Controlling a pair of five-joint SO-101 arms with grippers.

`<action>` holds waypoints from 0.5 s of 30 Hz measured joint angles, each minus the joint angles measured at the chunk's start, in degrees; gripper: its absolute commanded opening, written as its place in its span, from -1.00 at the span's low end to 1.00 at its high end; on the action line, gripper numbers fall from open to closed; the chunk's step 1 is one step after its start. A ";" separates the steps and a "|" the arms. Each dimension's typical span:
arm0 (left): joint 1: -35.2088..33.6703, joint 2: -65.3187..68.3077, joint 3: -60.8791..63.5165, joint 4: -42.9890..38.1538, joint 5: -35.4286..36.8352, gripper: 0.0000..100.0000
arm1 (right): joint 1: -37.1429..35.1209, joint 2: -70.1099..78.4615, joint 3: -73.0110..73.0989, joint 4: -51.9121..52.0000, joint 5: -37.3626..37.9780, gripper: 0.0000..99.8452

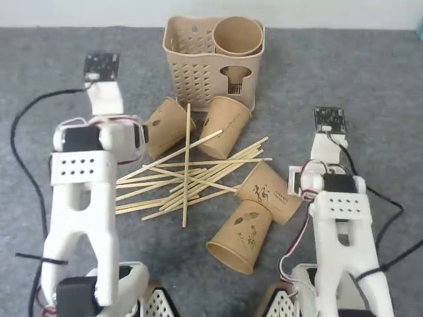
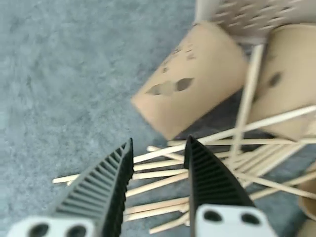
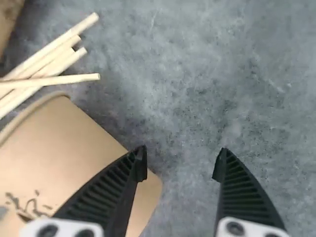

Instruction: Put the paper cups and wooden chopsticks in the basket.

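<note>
The basket (image 1: 192,72) stands at the far edge of the grey mat (image 1: 370,86), with one paper cup (image 1: 238,36) upright inside it. Just in front of it two tipped cups (image 1: 225,125) lie side by side, a long chopstick (image 1: 186,198) running between them. The heap of chopsticks (image 1: 198,177) sprawls mid-mat, and two further cups (image 1: 241,234) lie on their sides at the right arm's end of it. The left gripper (image 2: 158,143) hangs released, jaws apart, over chopstick ends near one tipped cup. The right gripper (image 3: 180,155) is likewise spread over bare mat, one finger above the edge of a fallen cup (image 3: 59,148).
</note>
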 measured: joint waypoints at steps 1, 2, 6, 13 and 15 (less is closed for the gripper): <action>0.79 0.18 -1.05 0.44 0.79 -0.67 | 0.18 0.09 0.44 -0.62 0.00 -0.54; 1.67 0.62 -2.11 0.70 1.58 -0.67 | 0.26 0.44 0.70 -1.41 0.00 -0.54; 5.45 6.51 -7.65 1.05 5.54 -0.64 | 0.09 5.63 1.05 -4.66 0.62 -0.54; 7.38 26.55 -23.65 3.96 13.45 -0.52 | 0.44 10.73 0.97 -6.59 3.52 -0.54; 7.30 31.38 -28.48 4.40 13.98 -0.52 | 0.44 10.81 0.97 -6.59 3.78 -0.54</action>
